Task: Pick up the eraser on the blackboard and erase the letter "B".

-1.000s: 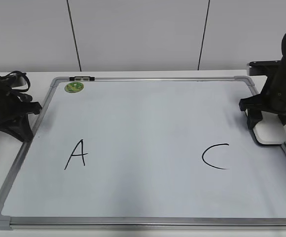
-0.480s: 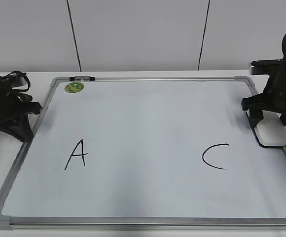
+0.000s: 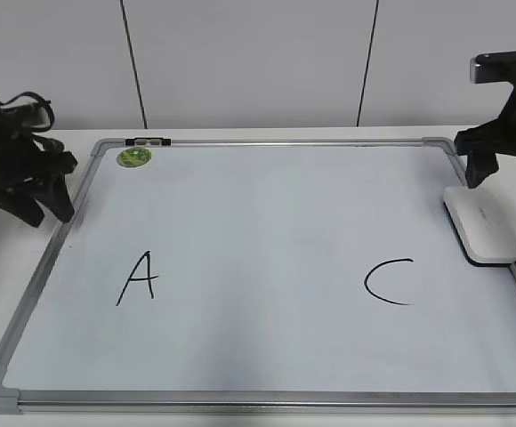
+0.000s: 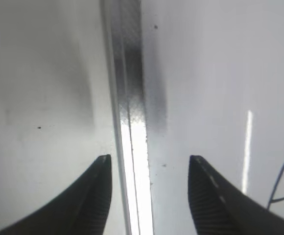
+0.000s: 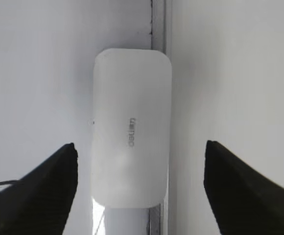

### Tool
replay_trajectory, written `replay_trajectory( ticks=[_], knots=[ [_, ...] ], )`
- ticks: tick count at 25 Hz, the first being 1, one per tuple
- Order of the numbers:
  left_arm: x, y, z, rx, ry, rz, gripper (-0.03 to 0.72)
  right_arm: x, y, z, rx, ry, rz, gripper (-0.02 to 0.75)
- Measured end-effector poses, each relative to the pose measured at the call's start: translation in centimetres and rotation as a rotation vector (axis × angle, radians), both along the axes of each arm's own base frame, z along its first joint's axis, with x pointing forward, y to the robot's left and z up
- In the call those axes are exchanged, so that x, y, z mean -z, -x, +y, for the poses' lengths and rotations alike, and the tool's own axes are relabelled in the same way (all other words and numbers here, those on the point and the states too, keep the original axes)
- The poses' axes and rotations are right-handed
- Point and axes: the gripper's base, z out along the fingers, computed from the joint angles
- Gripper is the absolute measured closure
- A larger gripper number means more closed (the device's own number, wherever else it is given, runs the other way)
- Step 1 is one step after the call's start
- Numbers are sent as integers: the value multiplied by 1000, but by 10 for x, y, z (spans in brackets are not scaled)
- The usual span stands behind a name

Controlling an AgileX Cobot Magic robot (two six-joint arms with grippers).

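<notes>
Right tool (image 5: 137, 191) is hovering open above the eraser (image 5: 131, 134) at the blackboard's (image 3: 258, 267) right edge, its long axis lying along that edge; left tool (image 4: 149, 196) is gaping empty

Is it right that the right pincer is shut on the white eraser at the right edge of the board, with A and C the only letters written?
Not quite. The right pincer is open, above the eraser and not gripping it, as the right wrist view shows. The eraser does lie at the right edge of the board, and A and C are the only letters visible.
</notes>
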Motion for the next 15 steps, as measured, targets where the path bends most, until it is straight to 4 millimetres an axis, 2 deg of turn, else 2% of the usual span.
replay_trajectory(
  ticks=[4,7,11,15],
  knots=[
    [-39,-9,-1,25,13,-30,262,-25,14,3,-26,-26,-6,143],
    [-78,-4,-1,6,14,-106,257,-52,27,7,-53,-72,-44,143],
    [-137,17,0,-18,8,-228,257,-87,50,9,-79,-97,-99,143],
    [-196,57,2,-33,0,-346,257,-109,70,9,-100,-92,-104,143]
  ],
)
